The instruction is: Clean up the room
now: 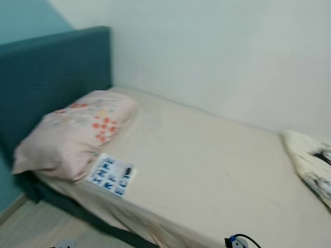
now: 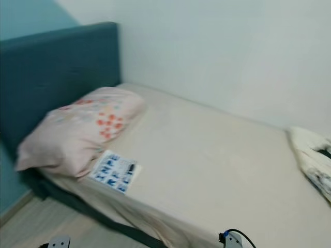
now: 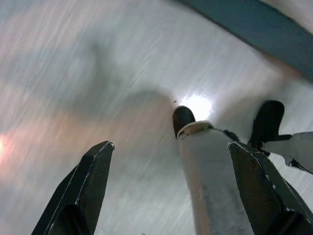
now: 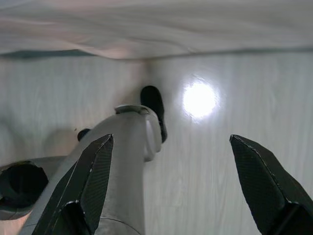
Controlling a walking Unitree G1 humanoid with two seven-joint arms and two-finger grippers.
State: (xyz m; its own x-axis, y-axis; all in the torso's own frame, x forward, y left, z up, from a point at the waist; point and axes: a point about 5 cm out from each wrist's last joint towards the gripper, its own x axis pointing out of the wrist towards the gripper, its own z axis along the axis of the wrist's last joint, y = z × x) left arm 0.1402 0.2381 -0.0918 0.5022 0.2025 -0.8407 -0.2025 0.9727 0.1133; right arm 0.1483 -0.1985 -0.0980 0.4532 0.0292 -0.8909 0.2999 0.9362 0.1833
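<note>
left hand (image 3: 168, 152): fingers spread, holding nothing, hangs over pale floor (image 3: 73, 73) | right hand (image 4: 171, 147): fingers spread, holding nothing, over floor beside the bed's hanging sheet | wrist views: robot's legs, light glare | eye views: bed (image 1: 207, 165), floral pillow (image 1: 77, 132) at teal headboard (image 1: 51, 72), blue-printed book (image 1: 112, 175) just beside pillow, crumpled cloth (image 1: 313, 165) at right edge

A: Bed sheet (image 1: 207, 165)?
B: Cream cloth, matt, smooth. Pillow (image 1: 72, 132) is soft pink cloth with a floral print. Headboard (image 1: 51, 77) is teal fabric, matt.
A: Book (image 1: 112, 174) on the sheet?
B: Printed paper, white with blue marks, flat.
A: Floor (image 4: 234, 161)?
B: Pale wood-look planks, glossy, with a light glare. Leg (image 4: 122, 161) is silver, smooth, faint sheen. Fingers (image 4: 83, 186) are black, matt, finely woven texture.
</note>
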